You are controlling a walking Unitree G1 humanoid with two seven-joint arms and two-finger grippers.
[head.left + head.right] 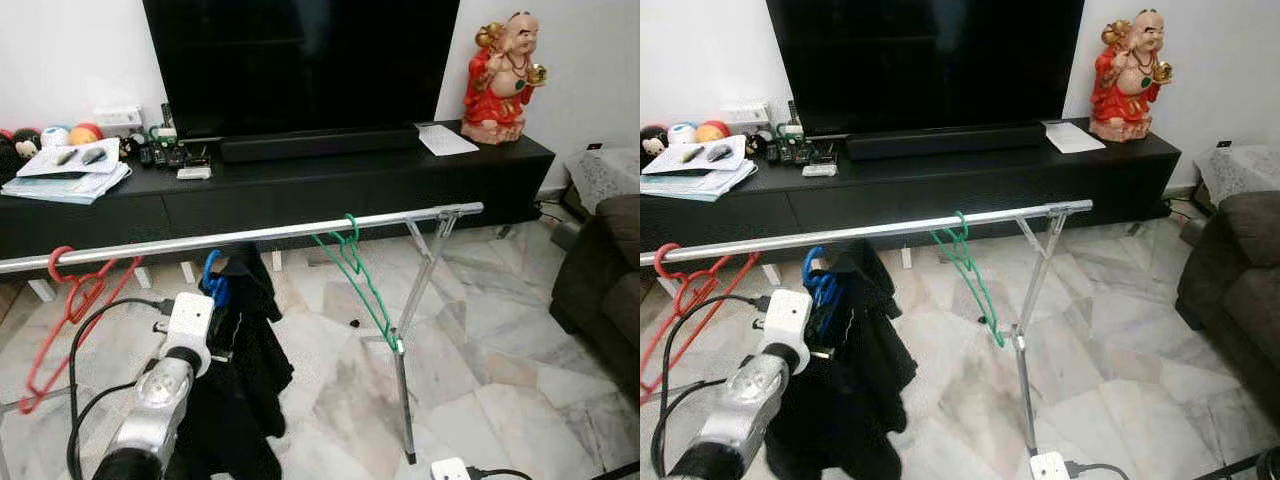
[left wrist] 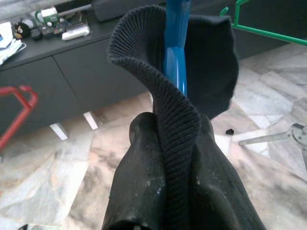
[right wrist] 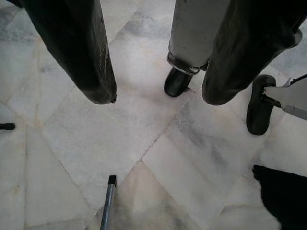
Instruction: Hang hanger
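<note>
Now left tool (image 2: 175, 158) on black garment (image 1: 245, 350)

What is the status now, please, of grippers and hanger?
Left gripper shut on black knitted garment carried by blue plastic hanger, hook at silver metal rail. Right gripper open, idle over floor. Green wire hanger hangs alongside.

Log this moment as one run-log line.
left gripper: shut on black knit garment | blue plastic hanger: hook just below silver metal rail | right gripper: open, idle above floor

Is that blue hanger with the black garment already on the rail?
No: the blue hanger's hook is still below the rail, while the left gripper pinches the black garment.
</note>
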